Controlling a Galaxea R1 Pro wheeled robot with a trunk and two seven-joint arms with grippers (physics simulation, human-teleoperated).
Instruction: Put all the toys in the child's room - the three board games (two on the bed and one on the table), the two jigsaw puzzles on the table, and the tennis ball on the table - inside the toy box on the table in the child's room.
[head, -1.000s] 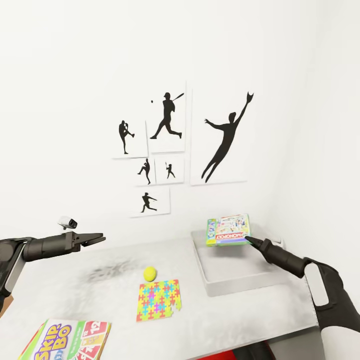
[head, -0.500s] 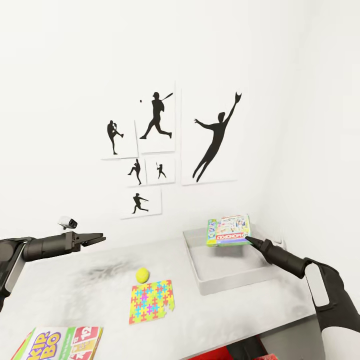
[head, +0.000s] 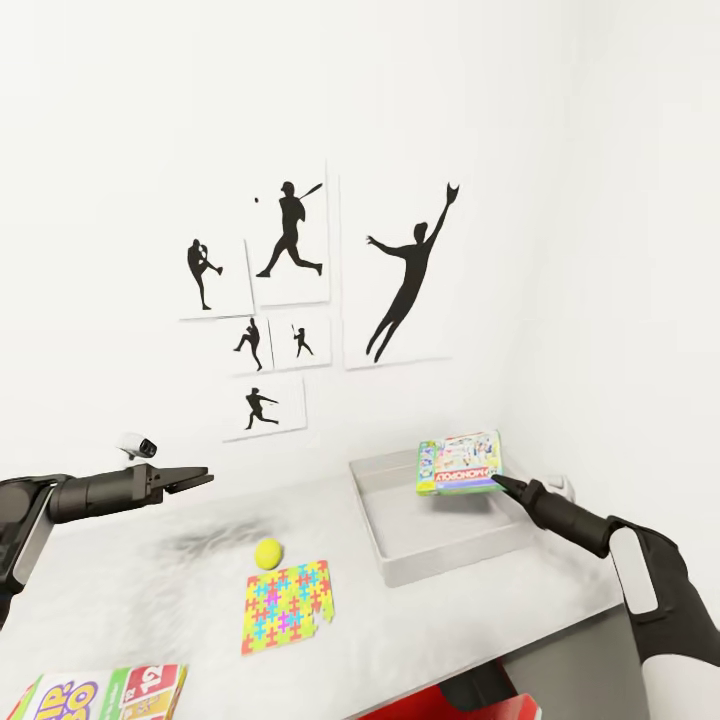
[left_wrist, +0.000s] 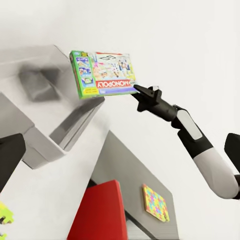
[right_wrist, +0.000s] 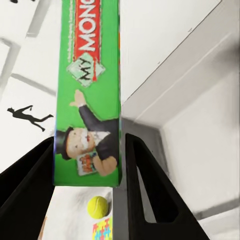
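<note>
Over the last second the whole head view was shifted, so the camera was moved; the toy box (head: 440, 520) was brought nearer centre. The board game (head: 459, 464) was kept pinched at its edge by the right gripper (head: 497, 482), held level above the box, ready for release. The left gripper (head: 190, 478) was held out, its fingers' gap not discernible.

Green-edged board game (head: 459, 464), yellow-green ball (head: 268, 552), multicolour puzzle (head: 287, 605), grey bin (head: 400, 560).

Small white camera-like gadget (head: 136, 446); red object (left_wrist: 97, 212) below desk edge.
</note>
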